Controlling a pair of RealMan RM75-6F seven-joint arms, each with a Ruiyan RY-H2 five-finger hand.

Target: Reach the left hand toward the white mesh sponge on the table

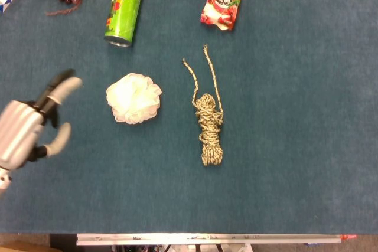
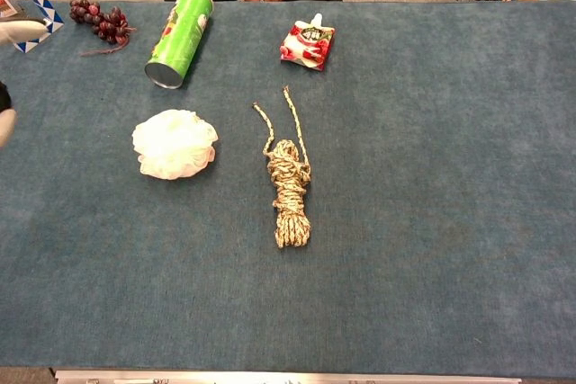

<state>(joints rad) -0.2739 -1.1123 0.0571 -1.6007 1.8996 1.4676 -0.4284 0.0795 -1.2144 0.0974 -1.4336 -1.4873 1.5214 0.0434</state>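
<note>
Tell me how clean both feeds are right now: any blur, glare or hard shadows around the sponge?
Head view: the white mesh sponge is sharp under even light, no glare; the left hand looks slightly soft at its fingertips. Chest view: sponge sharp, faint shadow only; the hand's fingertips are blurred, cropped at the left edge.

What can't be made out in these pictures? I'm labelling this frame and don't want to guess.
- Right hand: in neither view.
- Left hand: head view cuts off the wrist at the left edge; chest view shows only blurred fingertips there.
- Green can: top cut off by the head view's upper edge; label too small to read.
- Red pouch: print too small.
- Blue-and-white object: cut off by the frame corner in both views.
</note>
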